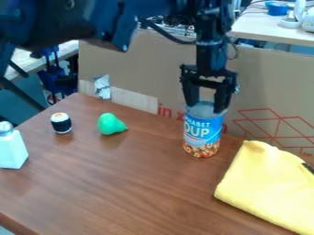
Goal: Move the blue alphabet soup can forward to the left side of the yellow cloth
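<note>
Alphabet soup can (pixel 203 131) upright near the table's (pixel 129 183) back edge, under a wide-set end effector (pixel 206 107).
Its long axis runs nearly vertical, top end up, label facing the camera (the blue band sits above the pictured pasta); the spread fingers overlap its upper end, though contact is unclear, with cardboard (pixel 138 59) behind and a yellow cloth (pixel 270 183) beside it.

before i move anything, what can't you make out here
In the camera view:
- Tall blue-labelled soup can: top rim, partly behind the black tool
- Yellow folded cloth: right part, cut off by right edge
- White tapered shaker: left side, cut off by left edge
</note>
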Action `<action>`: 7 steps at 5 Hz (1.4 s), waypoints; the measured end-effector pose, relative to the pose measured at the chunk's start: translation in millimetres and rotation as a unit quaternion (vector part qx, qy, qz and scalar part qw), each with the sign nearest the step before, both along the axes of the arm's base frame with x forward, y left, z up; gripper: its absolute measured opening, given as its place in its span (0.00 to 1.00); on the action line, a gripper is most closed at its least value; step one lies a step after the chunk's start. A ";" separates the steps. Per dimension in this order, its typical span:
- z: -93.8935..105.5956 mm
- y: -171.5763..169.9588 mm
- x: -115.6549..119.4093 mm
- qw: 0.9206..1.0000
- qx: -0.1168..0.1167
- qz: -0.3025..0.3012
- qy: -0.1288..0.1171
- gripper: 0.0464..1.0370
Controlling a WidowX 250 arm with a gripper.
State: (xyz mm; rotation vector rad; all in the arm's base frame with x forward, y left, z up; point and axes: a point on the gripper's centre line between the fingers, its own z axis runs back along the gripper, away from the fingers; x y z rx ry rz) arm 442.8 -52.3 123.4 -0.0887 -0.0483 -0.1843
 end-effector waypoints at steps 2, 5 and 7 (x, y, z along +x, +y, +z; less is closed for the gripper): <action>-14.1 -5.9 -2.1 1.000 0.024 -0.010 0.006 0.96; -16.7 2.7 -31.2 0.997 0.000 0.067 0.036 0.96; -18.6 -4.9 -86.4 0.979 0.030 0.152 0.132 0.96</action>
